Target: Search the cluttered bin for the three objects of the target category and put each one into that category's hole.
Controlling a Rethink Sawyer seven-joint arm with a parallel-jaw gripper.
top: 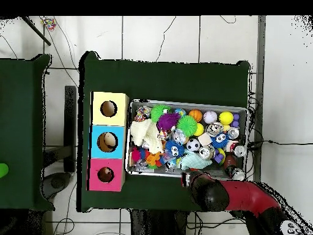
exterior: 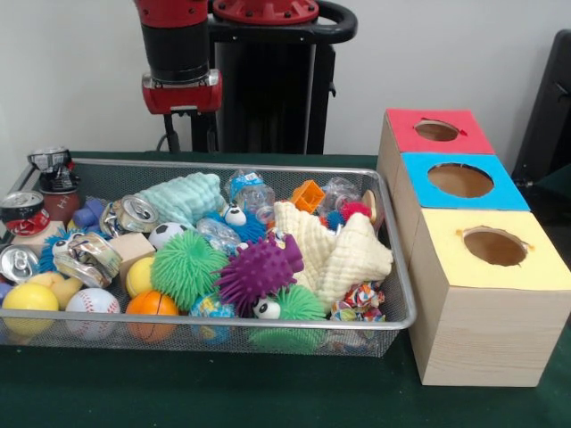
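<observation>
Bin (exterior: pixel 393 259) long axis left-right; boxes (exterior: pixel 486 308) beside.

Wire-mesh metal bin (exterior: pixel 393 294), matt wood-grain boxes (exterior: pixel 464 348), shiny crushed cans (exterior: pixel 85 259), nubby cloth (exterior: pixel 343 254).

I count one wire bin (exterior: pixel 393 267) and three wooden boxes beside it: a red-topped box (exterior: pixel 435 130), a blue-topped box (exterior: pixel 459 180) and a yellow-topped box (exterior: pixel 492 247), each with one hole. In the bin I see at least five spiky balls: one green (exterior: pixel 186 267), one purple (exterior: pixel 259 270), one partly hidden green (exterior: pixel 294 303), two blue. There are at least three crushed cans (exterior: pixel 86 257), one baseball (exterior: pixel 92 301), one soccer ball (exterior: pixel 164 234), and two folded cloths (exterior: pixel 335 248).
</observation>
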